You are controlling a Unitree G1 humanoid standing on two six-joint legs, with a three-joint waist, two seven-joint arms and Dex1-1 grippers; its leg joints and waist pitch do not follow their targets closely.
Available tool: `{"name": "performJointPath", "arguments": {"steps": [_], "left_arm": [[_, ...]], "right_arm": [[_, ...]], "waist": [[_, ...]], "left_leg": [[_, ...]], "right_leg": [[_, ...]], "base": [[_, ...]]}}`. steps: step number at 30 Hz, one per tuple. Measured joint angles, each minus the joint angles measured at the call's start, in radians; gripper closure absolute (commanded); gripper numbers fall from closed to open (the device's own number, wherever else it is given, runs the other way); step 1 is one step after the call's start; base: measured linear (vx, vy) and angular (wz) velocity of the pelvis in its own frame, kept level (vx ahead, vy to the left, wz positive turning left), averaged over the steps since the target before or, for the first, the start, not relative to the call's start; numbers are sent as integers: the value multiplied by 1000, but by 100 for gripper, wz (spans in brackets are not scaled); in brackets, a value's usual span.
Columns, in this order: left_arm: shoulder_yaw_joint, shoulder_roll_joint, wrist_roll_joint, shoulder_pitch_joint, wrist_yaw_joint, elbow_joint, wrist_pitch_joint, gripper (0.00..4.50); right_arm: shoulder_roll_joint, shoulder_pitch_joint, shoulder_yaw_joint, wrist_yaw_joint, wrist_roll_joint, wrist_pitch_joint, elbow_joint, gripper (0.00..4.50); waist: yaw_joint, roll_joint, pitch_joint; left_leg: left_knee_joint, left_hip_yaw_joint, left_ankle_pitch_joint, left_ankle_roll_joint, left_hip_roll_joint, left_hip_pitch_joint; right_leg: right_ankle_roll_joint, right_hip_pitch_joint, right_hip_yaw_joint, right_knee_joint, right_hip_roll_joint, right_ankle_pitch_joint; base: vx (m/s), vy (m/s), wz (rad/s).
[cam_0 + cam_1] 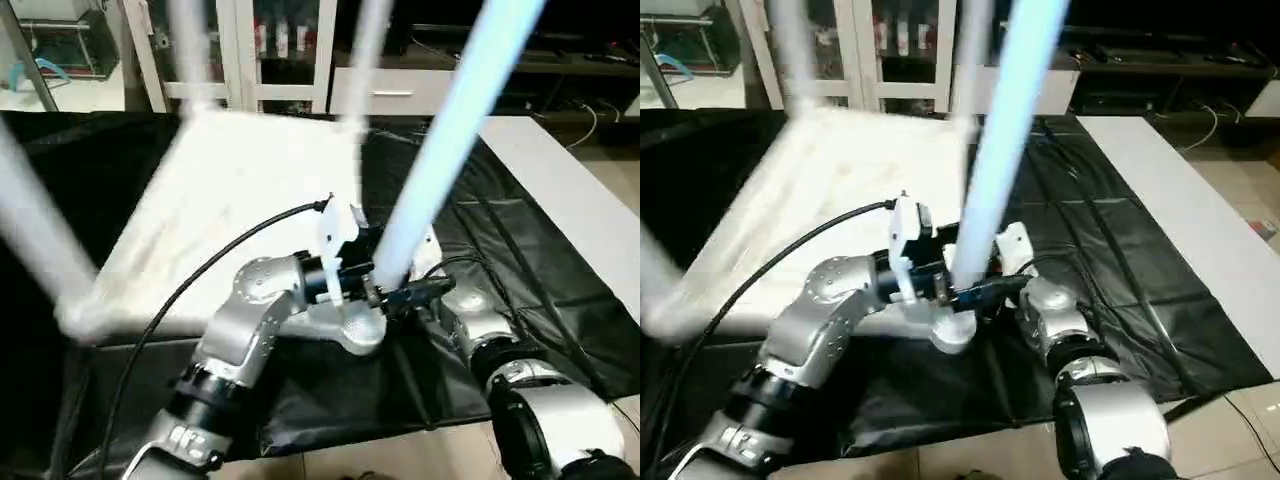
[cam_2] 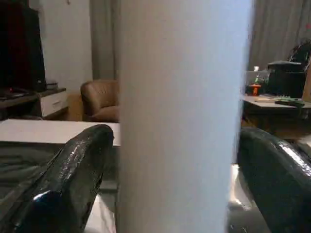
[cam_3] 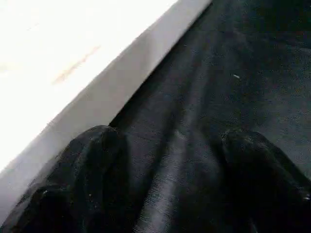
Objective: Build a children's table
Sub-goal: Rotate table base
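The children's table (image 1: 230,200) lay upside down on black sheeting (image 1: 520,260), centre-left of frame, legs up. The left tool (image 2: 175,145) stood apart, straddling the nearest leg (image 1: 440,150) without visible contact. The right tool (image 3: 165,174) was apart and empty over the sheeting beside the tabletop edge (image 3: 92,104). The legs were judged light, stiff and slick; grip low, by the socket. The left wrist view alone showed the gaps flanking the leg.

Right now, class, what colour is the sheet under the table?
Black, clearest in the left eye view.
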Motion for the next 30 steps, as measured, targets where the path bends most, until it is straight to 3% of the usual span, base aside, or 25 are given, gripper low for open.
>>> {"name": "performJointPath", "arguments": {"steps": [3, 7, 11, 17, 21, 26, 30], "left_arm": [[1, -6, 57, -49, 72, 74, -55, 3], [11, 12, 85, -71, 106, 109, -98, 3], [53, 62, 73, -65, 81, 108, -109, 3], [68, 161, 1, 2, -44, 28, -18, 3], [56, 252, -25, 55, -96, -71, 68, 3], [29, 367, -22, 120, -130, -196, 176, 3], [18, 516, 28, 178, -158, -292, 256, 3]], "right_arm": [[2, 1, -3, -52, 0, -37, -9, 53], [-31, 4, -49, -79, 32, -62, -37, 53], [-77, 46, -96, -42, 83, -103, -120, 53], [-122, 131, -123, 34, 136, -102, -297, 53], [-162, 234, -108, 112, 161, -46, -476, 53], [-213, 391, -18, 232, 161, 49, -689, 53], [-340, 529, 32, 345, 162, 161, -872, 53]], "waist": [[13, 3, 0], [31, 6, 0], [39, 6, 0], [47, 6, 0], [55, 6, 0], [59, 7, 0], [64, 7, 0]], "left_leg": [[0, 0, 0, 0, 0, 1], [1, 0, 1, 1, 0, 1], [1, 0, 1, 1, 0, 2], [1, 0, 1, 1, 0, 1], [0, 0, 1, 1, 0, 1], [0, 0, 1, 0, 0, 2], [-1, 0, 1, 0, -1, 4]], "right_leg": [[0, 1, 0, 1, 0, 0], [-1, 1, 0, 1, -1, 0], [-1, 1, 0, 2, -1, 0], [0, 1, 0, 1, -1, 0], [0, 1, 0, 1, -1, 0], [0, 2, 0, 0, -1, 0], [2, 4, 0, -1, 0, -1]], "base": [[0, 0, 0], [0, 0, 0], [0, 0, 0], [0, 0, 0], [0, 0, 0], [0, 0, 0], [0, 0, 0]]}}
